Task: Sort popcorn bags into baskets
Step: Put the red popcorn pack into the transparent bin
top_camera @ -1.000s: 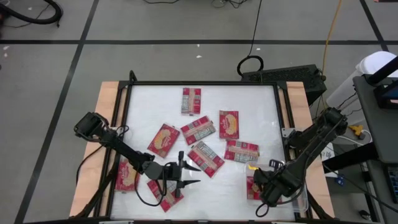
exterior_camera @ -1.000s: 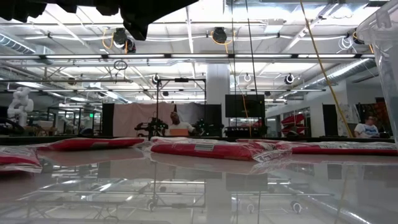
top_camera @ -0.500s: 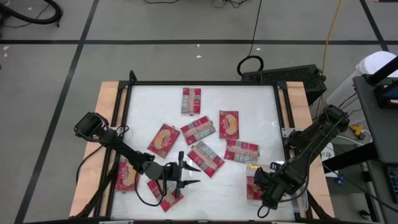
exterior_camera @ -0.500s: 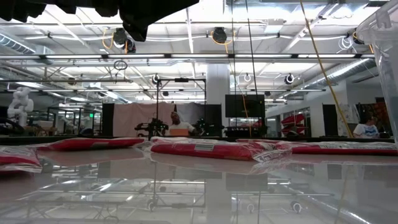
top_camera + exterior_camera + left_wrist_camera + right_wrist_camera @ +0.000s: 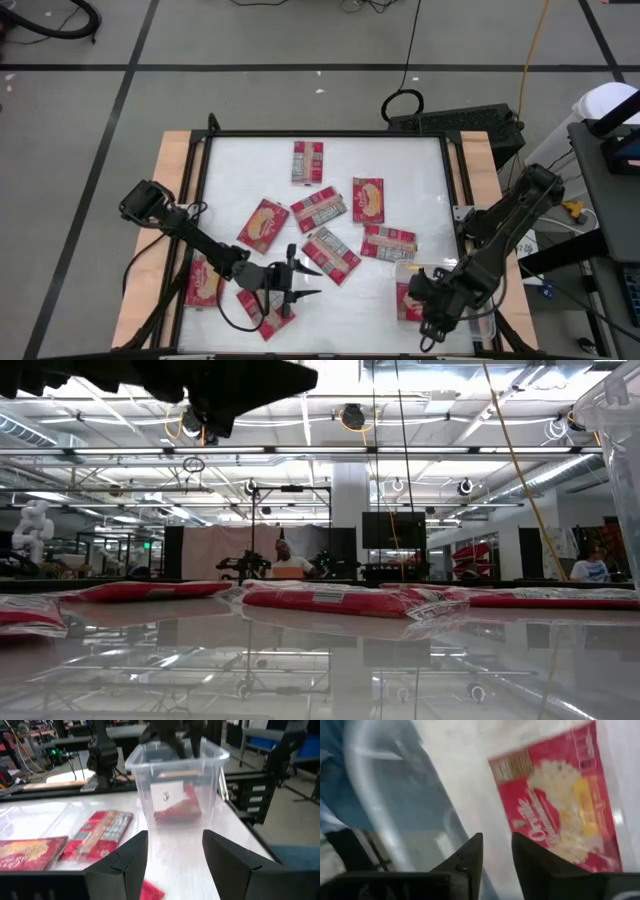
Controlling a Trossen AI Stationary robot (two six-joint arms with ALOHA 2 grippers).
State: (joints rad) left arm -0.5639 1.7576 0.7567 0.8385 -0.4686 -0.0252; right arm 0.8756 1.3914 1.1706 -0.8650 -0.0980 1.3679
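Several red popcorn bags lie flat on the white table, among them one at the far middle point(image 5: 307, 161), one in the middle point(image 5: 331, 254) and one at the near left point(image 5: 268, 308). The clear basket point(image 5: 488, 325) stands at the near right corner, with one popcorn bag point(image 5: 560, 805) lying flat on its floor. My right gripper point(image 5: 496, 857) hangs over the basket, pointing steeply down, nearly closed, with nothing between its fingers. My left gripper point(image 5: 175, 855) hovers open above the near-left bag, pointing level toward the basket point(image 5: 175, 775).
A dark frame runs round the table, with wooden strips point(image 5: 172, 170) along its left and right sides. Beyond the right edge stand grey equipment and cables point(image 5: 600, 150). In the low view a basket wall point(image 5: 615, 420) rises at the right, and bags point(image 5: 330, 600) lie across the middle.
My right gripper has risen a little above the basket and tipped. The bag in the basket and the bags on the table lie as before.
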